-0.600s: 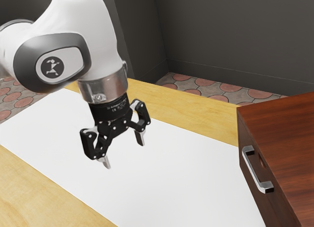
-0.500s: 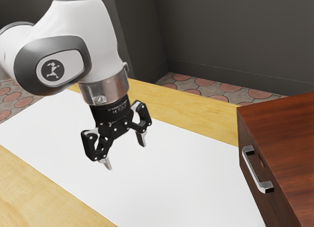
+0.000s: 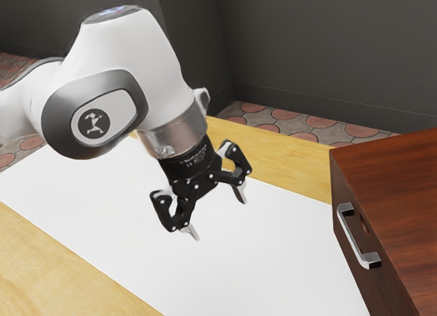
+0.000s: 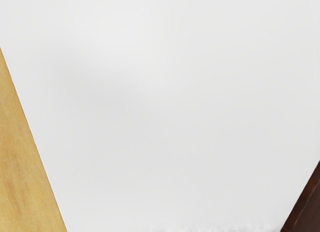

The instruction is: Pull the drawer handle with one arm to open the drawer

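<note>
On dark wooden drawer (image 3: 403, 213), silvery handle (image 3: 358, 235)

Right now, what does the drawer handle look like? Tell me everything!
The drawer handle is a slim, silvery, metal-looking bar with a bent end at each side, fixed onto the dark reddish wooden drawer front. It runs slanted at the exterior view's right. Nothing touches it: the open gripper hangs apart from it.

The light wooden bench (image 3: 41, 261) carries a wide white sheet (image 3: 273, 248) lying flat across its middle. A dark brown drawer cabinet (image 3: 403, 193) stands at the exterior view's right, over the sheet's end.
</note>
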Robot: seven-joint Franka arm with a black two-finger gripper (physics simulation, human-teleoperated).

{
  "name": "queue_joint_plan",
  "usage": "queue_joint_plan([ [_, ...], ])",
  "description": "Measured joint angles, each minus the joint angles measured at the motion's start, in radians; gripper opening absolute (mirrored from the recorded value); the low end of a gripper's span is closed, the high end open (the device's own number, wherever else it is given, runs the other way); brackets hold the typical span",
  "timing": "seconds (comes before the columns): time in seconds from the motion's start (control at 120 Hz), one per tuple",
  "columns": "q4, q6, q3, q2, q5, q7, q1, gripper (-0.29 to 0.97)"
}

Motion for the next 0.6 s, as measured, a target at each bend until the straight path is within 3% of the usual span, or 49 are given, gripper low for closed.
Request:
queue_joint_plan([
  [0.325,-0.111,0.271,-0.094,-0.007,-0.009,0.136,-0.002,0.68],
  [0.6,-0.110,0.390,-0.131,0.044,-0.024,0.216,0.000,0.68],
])
